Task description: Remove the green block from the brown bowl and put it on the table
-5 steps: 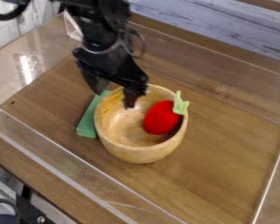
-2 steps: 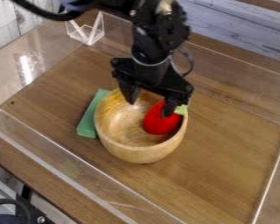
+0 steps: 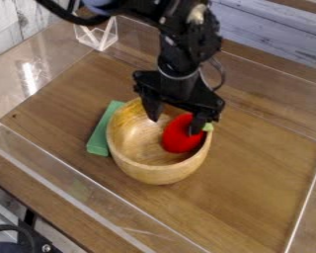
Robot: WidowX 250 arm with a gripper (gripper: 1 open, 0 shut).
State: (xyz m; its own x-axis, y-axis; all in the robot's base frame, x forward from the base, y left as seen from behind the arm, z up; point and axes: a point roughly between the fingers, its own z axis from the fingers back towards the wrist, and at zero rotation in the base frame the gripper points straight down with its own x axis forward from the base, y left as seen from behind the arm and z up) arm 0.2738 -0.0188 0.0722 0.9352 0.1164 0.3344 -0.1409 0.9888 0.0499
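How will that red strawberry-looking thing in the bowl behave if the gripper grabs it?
The red toy looks plush and rounded, so it probably squashes rather than slips. It likely weighs little. Lying against the bowl wall under the open gripper, it may shift sideways when pinched.

Saw the brown bowl (image 3: 150, 168) standing upright a little nearer the front edge of the table (image 3: 260, 183) than the back, round, light wooden, thick-walled and smooth, with faint grain on its outer wall. Found the green block (image 3: 102, 131) outside the bowl, lying flat on the tabletop at the bowl's left side, a thin bright-green slab slanted toward the front-left corner, its right part hidden behind the bowl's wall, so could not tell whether touching or tucked under. Noted the table as dark brown wood grain with plank lines, edged by low clear walls.
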